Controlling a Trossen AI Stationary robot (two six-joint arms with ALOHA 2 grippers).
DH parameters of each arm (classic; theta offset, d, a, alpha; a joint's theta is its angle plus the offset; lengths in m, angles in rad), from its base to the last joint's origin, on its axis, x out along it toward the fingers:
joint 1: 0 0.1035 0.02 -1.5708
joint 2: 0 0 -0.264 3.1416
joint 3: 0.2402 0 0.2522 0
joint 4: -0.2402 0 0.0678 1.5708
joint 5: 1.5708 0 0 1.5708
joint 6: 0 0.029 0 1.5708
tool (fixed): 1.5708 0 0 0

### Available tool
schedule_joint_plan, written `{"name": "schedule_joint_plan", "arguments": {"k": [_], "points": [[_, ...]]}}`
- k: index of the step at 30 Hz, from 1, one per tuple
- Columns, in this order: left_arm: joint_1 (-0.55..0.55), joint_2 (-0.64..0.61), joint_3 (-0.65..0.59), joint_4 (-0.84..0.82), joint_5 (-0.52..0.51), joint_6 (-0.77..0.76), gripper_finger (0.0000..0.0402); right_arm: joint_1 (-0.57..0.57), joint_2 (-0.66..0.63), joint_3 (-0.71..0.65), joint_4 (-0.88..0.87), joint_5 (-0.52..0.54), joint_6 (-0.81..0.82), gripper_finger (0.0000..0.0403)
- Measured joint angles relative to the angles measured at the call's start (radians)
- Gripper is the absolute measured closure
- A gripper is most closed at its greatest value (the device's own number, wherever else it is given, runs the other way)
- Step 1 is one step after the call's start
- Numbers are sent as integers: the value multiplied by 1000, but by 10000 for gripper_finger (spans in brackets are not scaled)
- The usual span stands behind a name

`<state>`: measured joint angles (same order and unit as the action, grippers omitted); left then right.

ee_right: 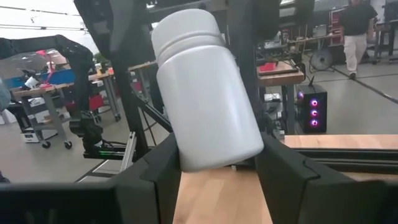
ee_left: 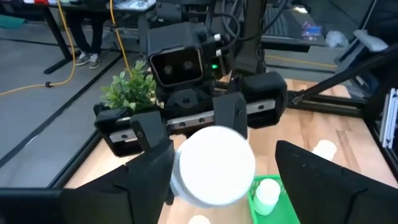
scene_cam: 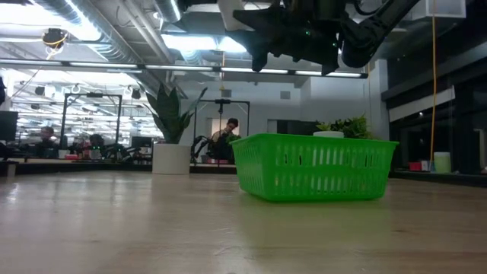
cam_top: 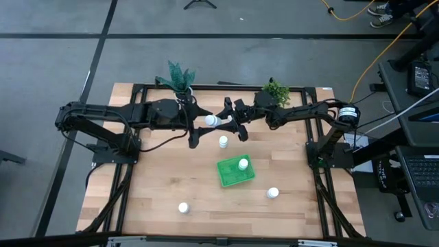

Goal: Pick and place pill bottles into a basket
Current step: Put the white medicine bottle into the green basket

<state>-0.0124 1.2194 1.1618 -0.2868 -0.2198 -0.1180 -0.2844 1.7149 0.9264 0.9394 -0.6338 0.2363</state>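
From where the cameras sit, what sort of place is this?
Probably a robotics lab or workshop. Beyond the wooden table with its green basket, the low view shows an open hall with exposed ceiling ducts; the right wrist view shows workbenches and a lit computer tower.

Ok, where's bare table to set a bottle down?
Widest bare patch: the table's left half, between the left arm's base and the basket. Crowded at back centre, where the left end effector and right end effector meet around a raised pill bottle.
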Motion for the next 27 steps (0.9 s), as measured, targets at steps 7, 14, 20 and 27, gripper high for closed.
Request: {"name": "schedule_joint_plan", "arguments": {"k": [7,14,20,27], "points": [[0,0,0,-6,1,-10,155,0,0,0,5,-4,6,228],[1,0,0,-7,3,-25,198,0,0,0,5,-8,24,228],[1,0,0,-5,-4,-13,244,0,0,0,0,-4,59,220],[-17,0,0,-3,-6,-8,244,1,0,0,6,-8,53,199]]}}
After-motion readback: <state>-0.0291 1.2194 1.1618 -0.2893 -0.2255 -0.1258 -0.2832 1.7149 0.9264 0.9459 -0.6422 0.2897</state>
